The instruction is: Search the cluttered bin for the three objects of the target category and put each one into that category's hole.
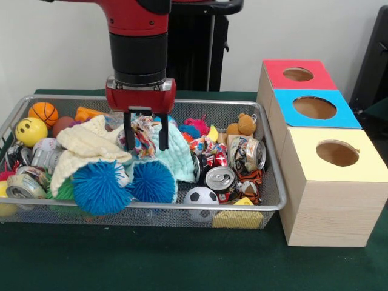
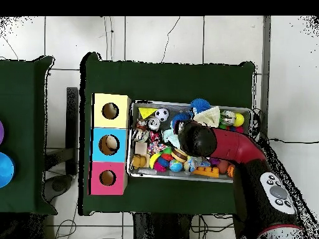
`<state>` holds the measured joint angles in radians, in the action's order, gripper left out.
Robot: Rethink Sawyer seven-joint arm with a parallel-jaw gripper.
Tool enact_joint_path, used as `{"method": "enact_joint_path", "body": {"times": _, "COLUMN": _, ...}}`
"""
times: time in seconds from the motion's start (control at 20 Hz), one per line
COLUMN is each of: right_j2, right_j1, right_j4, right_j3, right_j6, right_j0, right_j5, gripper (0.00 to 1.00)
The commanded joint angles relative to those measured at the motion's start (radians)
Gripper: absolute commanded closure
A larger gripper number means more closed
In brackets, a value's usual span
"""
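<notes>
The wire mesh bin [image 1: 182, 208] sits on the green table, full of clutter; it also shows in the overhead view [image 2: 190, 103]. My gripper [image 1: 145, 144] hangs over the bin's middle. Its open fingers [image 1: 128, 130] straddle a patched fabric bundle [image 1: 143, 134] just above a mint knit cloth [image 1: 179, 154]. A second patched bundle [image 1: 203, 145] lies to the right beside the cans. The yellow-faced box's hole [image 1: 337, 153] is at the near right, outside the bin; it also shows in the overhead view [image 2: 110, 111]. In the overhead view the arm's wrist [image 2: 198, 140] hides the gripper.
Two blue spiky balls [image 1: 100, 188] [image 1: 151, 180] and a cream knit cloth [image 1: 85, 148] lie at the bin's front left. Crushed cans [image 1: 219, 179], a soccer ball [image 1: 200, 196], a teddy bear [image 1: 242, 125] and a basketball [image 1: 43, 113] fill the rest. Blue [image 1: 314, 107] and red [image 1: 297, 74] boxes stand behind the yellow one.
</notes>
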<state>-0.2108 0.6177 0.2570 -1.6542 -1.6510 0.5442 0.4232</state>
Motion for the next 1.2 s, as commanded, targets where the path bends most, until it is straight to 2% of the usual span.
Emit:
{"method": "enact_joint_path", "body": {"times": 0.05, "right_j2": -0.074, "right_j1": -0.006, "right_j4": -0.01, "right_j3": -0.025, "right_j6": -0.04, "right_j0": -0.009, "right_j5": 0.053, "gripper": 0.0}}
{"method": "enact_joint_path", "body": {"times": 0.35, "right_j2": -0.056, "right_j1": 0.0, "right_j4": 0.009, "right_j3": -0.01, "right_j6": -0.022, "right_j0": -0.019, "right_j5": 0.072, "gripper": 0.0}}
{"method": "enact_joint_path", "body": {"times": 0.5, "right_j2": -0.05, "right_j1": 0.007, "right_j4": 0.034, "right_j3": 0.024, "right_j6": 0.036, "right_j0": -0.025, "right_j5": 0.135, "gripper": 0.0}}
{"method": "enact_joint_path", "body": {"times": 0.75, "right_j2": -0.031, "right_j1": 0.062, "right_j4": 0.06, "right_j3": 0.018, "right_j6": 0.093, "right_j0": -0.009, "right_j5": 0.199, "gripper": 0.0}}
{"method": "enact_joint_path", "body": {"times": 0.9, "right_j2": -0.017, "right_j1": 0.102, "right_j4": 0.074, "right_j3": -0.014, "right_j6": 0.101, "right_j0": 0.0, "right_j5": 0.208, "gripper": 0.0}}
{"method": "enact_joint_path", "body": {"times": 1.2, "right_j2": -0.016, "right_j1": 0.104, "right_j4": 0.093, "right_j3": -0.009, "right_j6": 0.093, "right_j0": 0.009, "right_j5": 0.216, "gripper": 0.0}}
